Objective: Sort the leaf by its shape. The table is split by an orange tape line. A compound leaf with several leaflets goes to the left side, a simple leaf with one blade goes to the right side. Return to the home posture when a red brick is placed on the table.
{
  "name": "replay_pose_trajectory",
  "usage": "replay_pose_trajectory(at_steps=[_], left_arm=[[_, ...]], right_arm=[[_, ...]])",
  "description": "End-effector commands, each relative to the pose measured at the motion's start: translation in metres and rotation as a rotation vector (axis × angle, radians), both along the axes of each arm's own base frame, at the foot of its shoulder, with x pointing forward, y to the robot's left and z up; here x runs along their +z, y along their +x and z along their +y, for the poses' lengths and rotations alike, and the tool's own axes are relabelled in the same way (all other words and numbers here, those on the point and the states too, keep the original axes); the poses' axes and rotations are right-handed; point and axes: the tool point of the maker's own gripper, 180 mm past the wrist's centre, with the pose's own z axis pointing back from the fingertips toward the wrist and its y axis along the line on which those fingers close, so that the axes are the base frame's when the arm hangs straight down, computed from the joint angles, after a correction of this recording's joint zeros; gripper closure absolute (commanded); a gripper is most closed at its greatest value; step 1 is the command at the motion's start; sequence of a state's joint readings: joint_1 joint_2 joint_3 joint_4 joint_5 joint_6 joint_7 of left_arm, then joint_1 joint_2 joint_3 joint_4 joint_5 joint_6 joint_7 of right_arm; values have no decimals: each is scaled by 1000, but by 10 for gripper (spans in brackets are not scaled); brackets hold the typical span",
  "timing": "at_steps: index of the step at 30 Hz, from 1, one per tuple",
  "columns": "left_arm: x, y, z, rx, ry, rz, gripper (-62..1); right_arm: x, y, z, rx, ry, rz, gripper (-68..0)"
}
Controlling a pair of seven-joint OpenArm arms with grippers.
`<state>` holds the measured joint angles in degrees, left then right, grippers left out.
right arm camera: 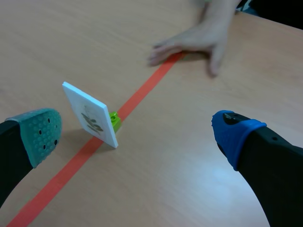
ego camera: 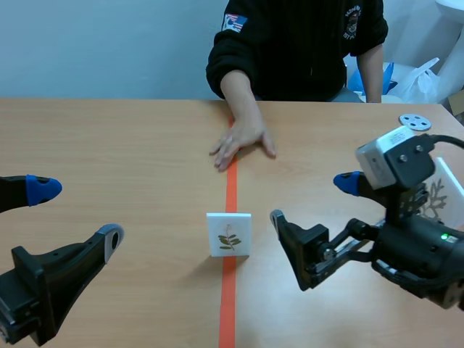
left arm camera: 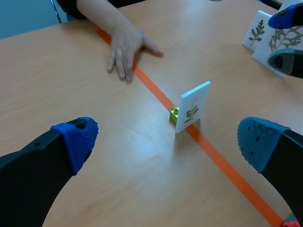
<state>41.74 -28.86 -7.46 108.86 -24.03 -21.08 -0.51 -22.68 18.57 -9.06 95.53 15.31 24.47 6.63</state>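
A white leaf card (ego camera: 229, 234) stands upright on the orange tape line, propped by a small green brick (left arm camera: 174, 113) behind it. Its picture shows a stem with several small leaflets. From the left wrist the card (left arm camera: 194, 106) is ahead of my left gripper (left arm camera: 165, 142), which is open and empty. From the right wrist the card (right arm camera: 90, 113) and the green brick (right arm camera: 114, 120) lie ahead, nearer the green-padded finger of my open right gripper (right arm camera: 137, 135). In the scene view the left gripper (ego camera: 76, 214) and right gripper (ego camera: 313, 201) flank the card without touching it.
A person sits across the table with a hand (ego camera: 243, 141) flat on the tape line beyond the card. More leaf cards (left arm camera: 258, 28) stand at the right side, behind the right arm. A white disc (ego camera: 415, 122) lies at the far right.
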Motion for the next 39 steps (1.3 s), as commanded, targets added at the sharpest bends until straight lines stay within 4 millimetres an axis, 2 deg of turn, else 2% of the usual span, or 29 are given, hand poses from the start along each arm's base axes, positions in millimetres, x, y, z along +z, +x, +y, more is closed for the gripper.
replay_pose_trajectory(at_steps=[1, 13, 20, 25, 30, 34, 39], left_arm=[[7, 0, -5, -3, -27, -20, -623], [7, 0, -5, -3, -27, -20, -623], [7, 0, -5, -3, -27, -20, -623], [7, 0, -5, -3, -27, -20, -623], [7, 0, -5, -3, -27, -20, -623], [7, 0, -5, -3, -27, -20, -623], [7, 0, -5, -3, -27, -20, -623]], right_arm=[[6, 10, 4, 15, 2, -44, -679], [-51, 27, 64, 163, -24, -25, -679], [-72, 27, 96, 228, -70, -30, -679], [-79, 22, 111, 264, -81, -31, -546], [-80, 21, 113, 259, -89, -37, -403], [-81, 20, 112, 258, -92, -32, -392], [-82, 20, 112, 256, -93, -30, -310]])
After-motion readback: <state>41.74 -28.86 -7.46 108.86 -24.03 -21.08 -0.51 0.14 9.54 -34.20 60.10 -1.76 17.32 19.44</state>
